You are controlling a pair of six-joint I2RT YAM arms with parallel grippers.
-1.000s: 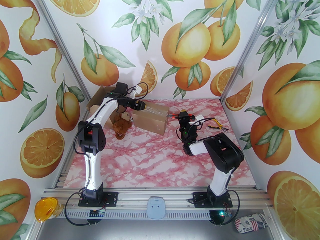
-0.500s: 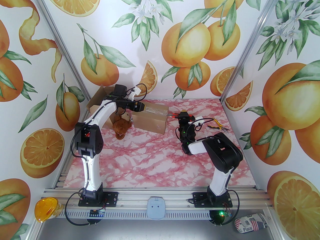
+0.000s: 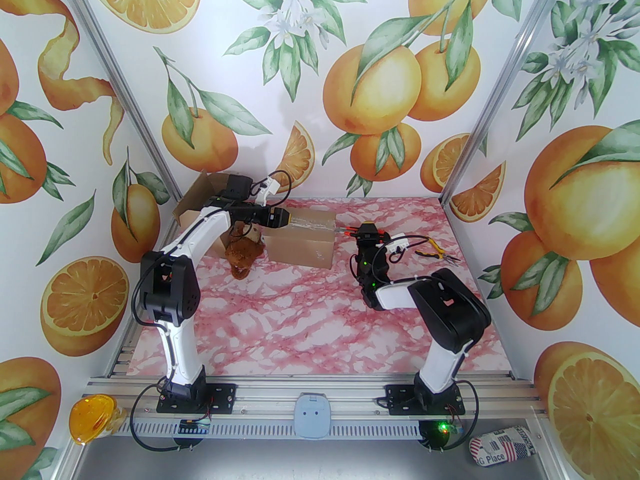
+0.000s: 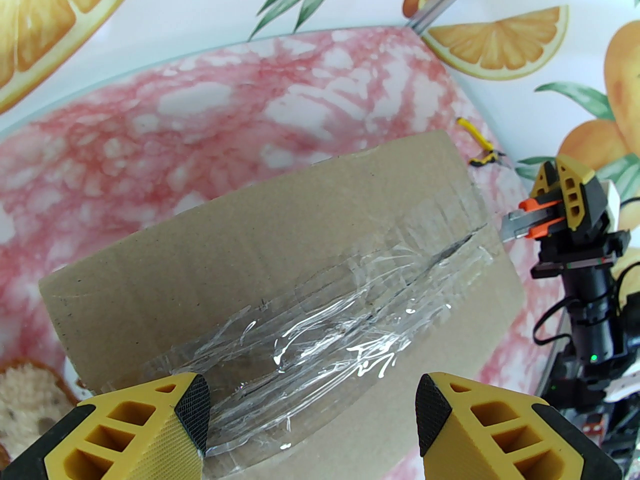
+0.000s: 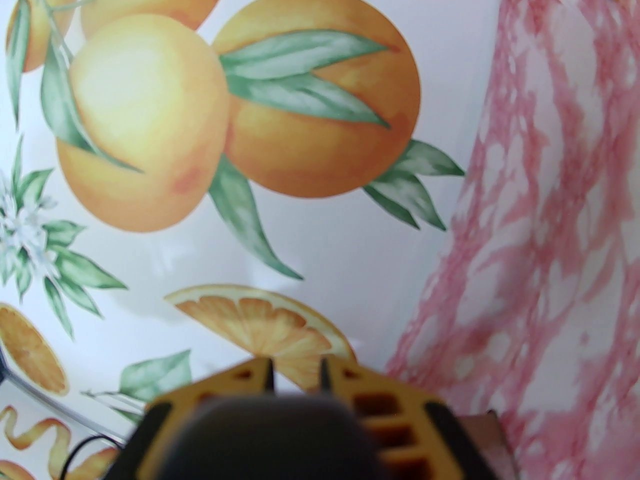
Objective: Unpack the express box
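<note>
Overhead, the layout read as follows.

Item: sealed box point(image 3: 300, 243), brown cardboard, lying toward the far left of the pink-marbled surface point(image 3: 300, 328).

Item: open box point(image 3: 196, 203), flaps raised, standing behind it in the far left corner.

Item: plush toy point(image 3: 243, 255), brown, lying between the two boxes, just beside the sealed box's left end. The left forearm crossed above the toy and the open box and hid part of each.

Item: pliers point(image 3: 432, 253), yellow-handled, lying on the surface beyond the right arm, well apart from the box.

The left wrist view supplied the finer detail. Clear tape point(image 4: 350, 328), wrinkled and glossy, ran the length of the box's top, with a dark line along the seam near the far end.

Item: left end effector point(image 4: 312, 418), fingers spread wide and holding nothing. It was poised over the near end of the taped top. I could not tell whether it touched the cardboard.

Item: right end effector point(image 4: 555, 213), pinched on a utility knife point(image 4: 525, 224), orange and grey. The blade pointed at the middle of the box's right end, its tip just beside the cardboard. Contact could not be judged.

The right wrist view faced the orange-printed wall point(image 5: 200, 118) and a strip of surface, the fingers standing nearly together at the bottom edge.
</note>
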